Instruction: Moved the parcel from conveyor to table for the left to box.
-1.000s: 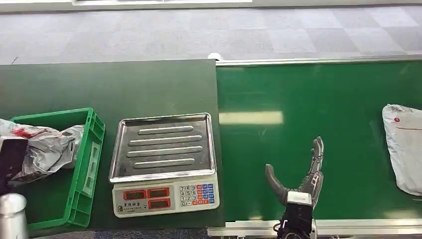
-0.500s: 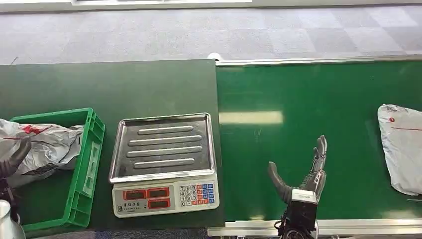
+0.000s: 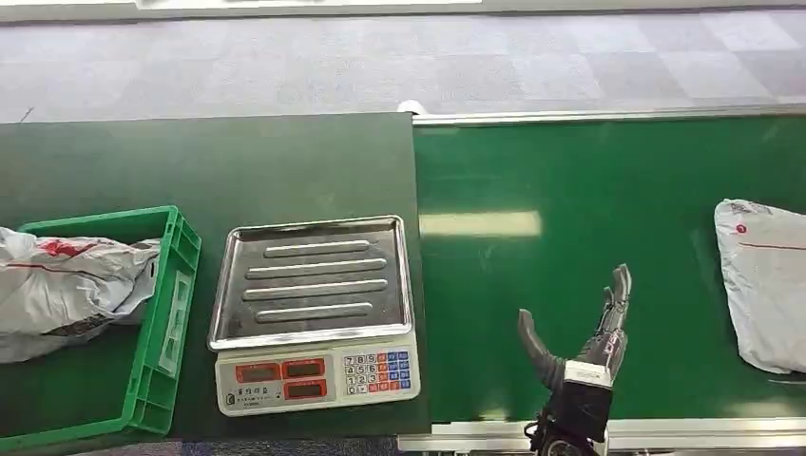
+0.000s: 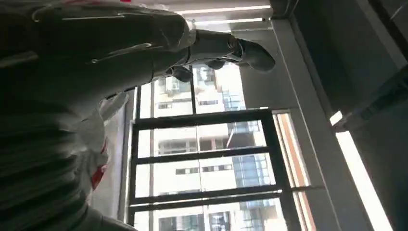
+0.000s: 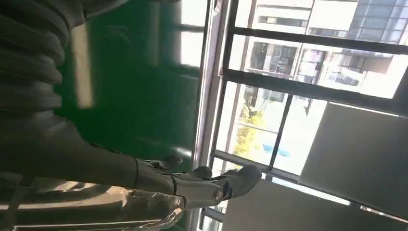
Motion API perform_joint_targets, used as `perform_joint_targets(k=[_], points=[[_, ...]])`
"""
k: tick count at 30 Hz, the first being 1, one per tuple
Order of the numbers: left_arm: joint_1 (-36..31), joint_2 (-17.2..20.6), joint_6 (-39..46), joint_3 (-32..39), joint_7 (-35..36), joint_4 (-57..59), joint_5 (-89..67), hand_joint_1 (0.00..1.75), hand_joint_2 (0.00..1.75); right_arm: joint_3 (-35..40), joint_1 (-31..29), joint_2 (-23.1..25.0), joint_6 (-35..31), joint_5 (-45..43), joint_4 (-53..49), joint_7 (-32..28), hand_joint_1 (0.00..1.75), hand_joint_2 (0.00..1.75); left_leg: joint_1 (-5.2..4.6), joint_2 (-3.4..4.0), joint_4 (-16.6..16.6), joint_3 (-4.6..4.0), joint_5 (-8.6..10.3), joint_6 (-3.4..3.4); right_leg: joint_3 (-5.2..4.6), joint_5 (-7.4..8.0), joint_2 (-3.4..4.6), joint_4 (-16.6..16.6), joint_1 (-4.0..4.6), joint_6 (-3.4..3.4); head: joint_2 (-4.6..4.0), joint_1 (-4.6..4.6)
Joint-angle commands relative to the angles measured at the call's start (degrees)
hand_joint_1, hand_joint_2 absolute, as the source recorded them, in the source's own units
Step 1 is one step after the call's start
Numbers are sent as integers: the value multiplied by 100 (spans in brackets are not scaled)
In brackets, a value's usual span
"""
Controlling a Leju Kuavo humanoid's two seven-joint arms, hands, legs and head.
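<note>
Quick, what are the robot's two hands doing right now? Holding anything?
Left hand: open, raised.
Right hand: open, holding nothing, above the green belt.

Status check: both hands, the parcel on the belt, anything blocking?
Right hand open above the conveyor. Left hand up, open. Parcel at the belt's right edge, untouched. Nothing between them.

Grey carpet-tiled floor (image 3: 380, 66); large windows (image 4: 207, 163) show daylit buildings.

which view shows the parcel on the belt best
The head view: the parcel lies flat at the belt's right edge, partly cut off, apart from the open right hand. The right wrist view shows green belt but no parcel.
</note>
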Motion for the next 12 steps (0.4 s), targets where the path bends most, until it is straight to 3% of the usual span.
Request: perform_joint_targets(k=[1,5,8,10,12], points=[[587,-431,272,-2915,-20,944,-571,0,175,155,-412,-217,443,-370,431,6,0,175,-6,-35,-10,4,13,4,13,1,-33,-8,-6,1,0,-4],[534,-478,263,-2916,-20,1020,-528,0,175,177,-441,-221,472,-388,465,6,0,175,-1,-21,-13,12,13,7,28,12,-15,-16,-1,0,0,-4],[199,-478,-39,-3125,-20,1729,-203,0,175,127,-478,-136,408,-261,514,6,0,175,-1,-22,-10,26,10,6,46,7,-14,-9,-1,0,0,-4],[-150,-83,647,-3721,-20,1945,-935,0,175,12,-373,-97,415,-184,407,6,0,175,-3,-36,-20,29,18,6,49,9,-28,-16,-2,-1,0,-7],[-524,147,334,-4024,-20,2526,-581,0,175,-134,-347,-110,544,-317,386,6,0,175,-1,-79,-21,19,29,5,51,7,-68,-20,0,-2,0,-4]])
